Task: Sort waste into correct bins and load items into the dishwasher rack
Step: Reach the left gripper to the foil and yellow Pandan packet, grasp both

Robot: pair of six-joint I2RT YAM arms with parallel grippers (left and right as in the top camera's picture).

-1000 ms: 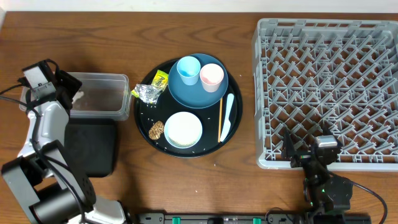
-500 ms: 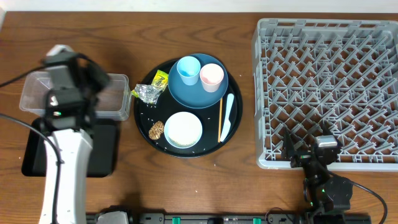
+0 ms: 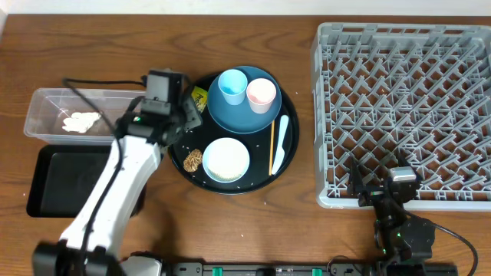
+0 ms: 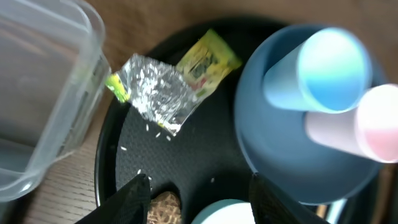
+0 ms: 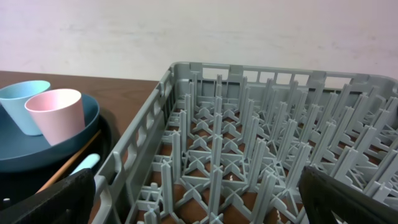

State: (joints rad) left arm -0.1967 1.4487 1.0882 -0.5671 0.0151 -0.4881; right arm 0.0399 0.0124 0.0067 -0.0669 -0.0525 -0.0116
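My left gripper hangs open and empty over the left side of the round black tray. Crumpled silver foil and the yellow wrapper lie just beyond its fingertips, with rice grains scattered around. The brown food piece sits by the left finger, beside the pale-blue bowl. The white tissue lies in the clear tub. The dark-blue plate carries the light-blue cup and the pink cup. My right gripper stands open at the rack's front edge.
The shallow black tray lies in front of the clear tub, partly under my left arm. A white knife and a wooden chopstick lie on the right side of the round tray. Bare wood shows between the round tray and the rack.
My left arm has swung right from the clear tub to the round tray, and its jaws have narrowed. The tissue now lies in the tub. The right arm has not moved.
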